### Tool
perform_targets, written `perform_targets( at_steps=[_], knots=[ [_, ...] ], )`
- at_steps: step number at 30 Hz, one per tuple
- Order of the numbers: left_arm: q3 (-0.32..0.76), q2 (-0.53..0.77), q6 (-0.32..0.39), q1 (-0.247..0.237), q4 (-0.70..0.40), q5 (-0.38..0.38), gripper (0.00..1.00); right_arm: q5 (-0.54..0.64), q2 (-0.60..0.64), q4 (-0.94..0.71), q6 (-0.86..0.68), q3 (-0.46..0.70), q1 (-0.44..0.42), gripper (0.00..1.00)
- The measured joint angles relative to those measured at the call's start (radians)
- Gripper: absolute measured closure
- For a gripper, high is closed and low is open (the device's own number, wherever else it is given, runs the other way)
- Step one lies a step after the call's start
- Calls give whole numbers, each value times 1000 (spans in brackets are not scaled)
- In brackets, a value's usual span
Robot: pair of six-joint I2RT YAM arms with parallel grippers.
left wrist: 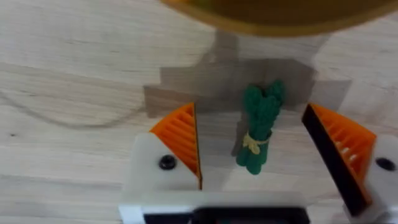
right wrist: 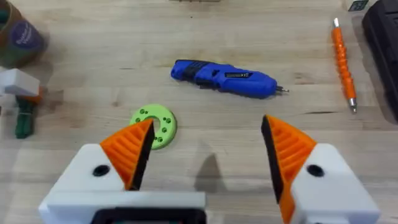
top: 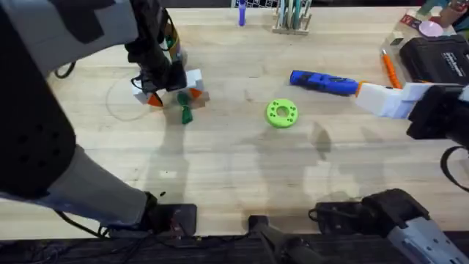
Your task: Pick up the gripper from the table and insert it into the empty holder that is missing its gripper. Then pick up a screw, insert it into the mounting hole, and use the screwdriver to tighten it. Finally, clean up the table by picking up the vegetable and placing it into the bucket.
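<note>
One vegetable (left wrist: 259, 127) between left pincer (left wrist: 252, 146) pads.

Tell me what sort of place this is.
Likely a robotics workshop bench: a wooden table holding a blue screwdriver, an orange pen-like tool and a black case.

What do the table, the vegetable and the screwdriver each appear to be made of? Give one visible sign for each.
The table: pale wood with a matte finish; grain lines and plank seams show.
The vegetable: probably soft toy material, felt or foam, dark green; its surface looks knobbly and dull, with a yellowish tie.
The screwdriver: likely moulded plastic, bright blue with a slight sheen, and a thin metal bit.
</note>
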Motion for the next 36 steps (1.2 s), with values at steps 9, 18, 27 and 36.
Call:
perform_targets(
  at_steps=[9, 18, 27, 36],
  knots=[
    [0, 20, -13, 0, -17, 36, 196, 0, 0, 0, 4, 0, 0, 10],
    [0, 20, -17, -5, -48, 49, 876, 0, 0, 0, 4, 0, 0, 10],
    [1, 20, -16, -13, -48, 52, 978, 0, 0, 0, 7, 0, 0, 10],
    [81, -39, -15, -13, -86, 51, 978, 0, 0, 0, 7, 0, 0, 10]
  ],
)
